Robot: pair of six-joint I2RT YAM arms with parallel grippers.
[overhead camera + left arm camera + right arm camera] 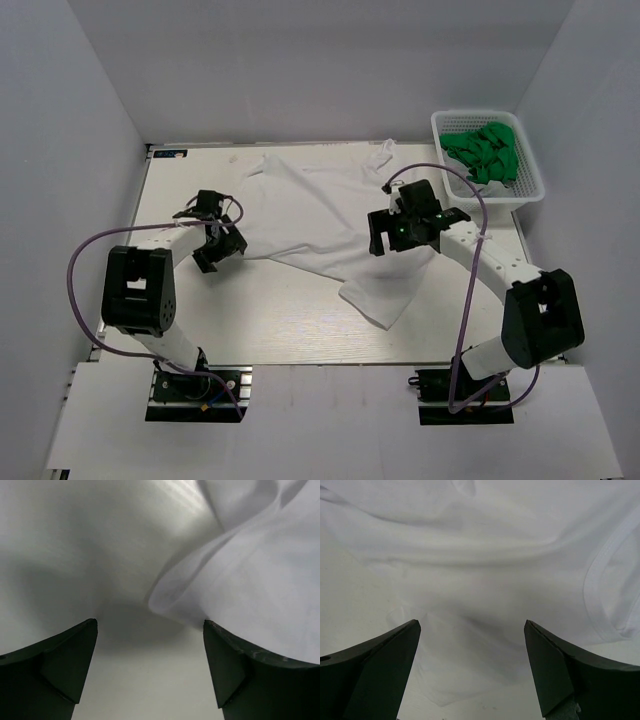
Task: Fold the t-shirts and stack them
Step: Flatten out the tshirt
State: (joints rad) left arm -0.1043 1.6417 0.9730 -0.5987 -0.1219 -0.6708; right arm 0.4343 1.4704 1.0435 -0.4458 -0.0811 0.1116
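A white t-shirt [320, 220] lies crumpled across the middle of the table. My left gripper [215, 235] is open at the shirt's left edge; in the left wrist view [150, 630] a rounded fold of the shirt [240, 580] lies just ahead of the jaws, nothing between them. My right gripper [395, 235] is open and hovers over the shirt's right part; in the right wrist view [470, 630] the white cloth [480, 555] with a hemmed edge fills the picture beneath the empty jaws.
A white plastic basket [520, 185] at the back right holds green t-shirts [485, 150]. Bare table [250, 310] lies in front of the shirt. Grey walls close in the left, back and right sides.
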